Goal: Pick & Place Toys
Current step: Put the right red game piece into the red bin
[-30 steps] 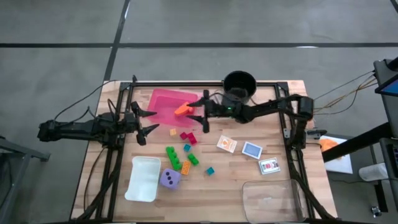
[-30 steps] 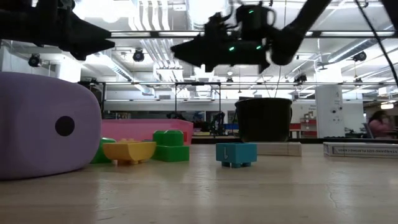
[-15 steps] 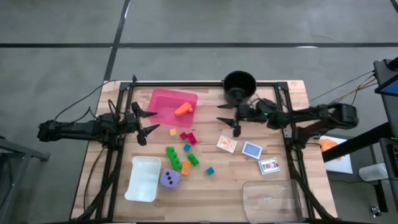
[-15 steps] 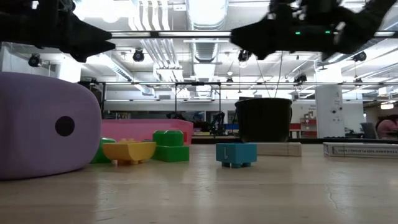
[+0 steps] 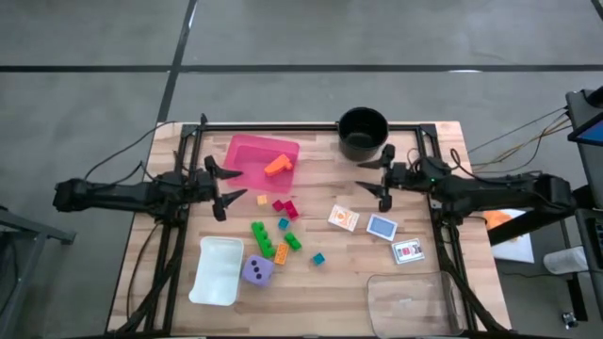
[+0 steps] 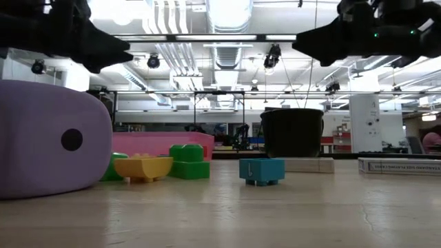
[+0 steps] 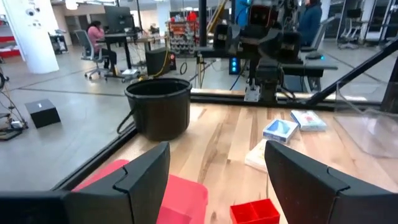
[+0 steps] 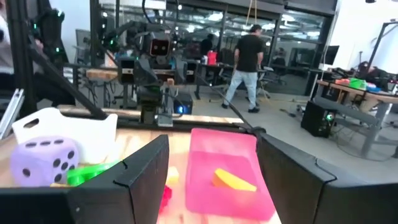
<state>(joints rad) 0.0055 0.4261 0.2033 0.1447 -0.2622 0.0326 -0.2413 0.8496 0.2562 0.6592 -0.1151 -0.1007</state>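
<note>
An orange brick [image 5: 278, 165] lies in the pink tray [image 5: 250, 151], and shows in the right wrist view [image 8: 233, 180]. Red [image 5: 284, 205], green [image 5: 260, 232], orange [image 5: 281, 252], teal [image 5: 318, 258] and yellow [image 5: 262, 200] bricks lie on the table's middle. The purple die [image 5: 257, 271] stands near the front. The three cards [image 5: 381, 227] lie right of the middle. My left gripper [image 5: 241, 184] is open and empty at the tray's left edge. My right gripper [image 5: 366, 174] is open and empty in the air below the black pot [image 5: 363, 132].
A white container [image 5: 218, 271] stands left of the die. A clear plastic container [image 5: 415, 297] sits at the front right corner. A dark frame [image 5: 283, 125] runs along the table's edges. People walk in the room behind [image 8: 249, 59].
My right gripper has drawn back from over the pink tray toward the table's right edge, staying open and empty. The orange brick stays lying in the tray.
</note>
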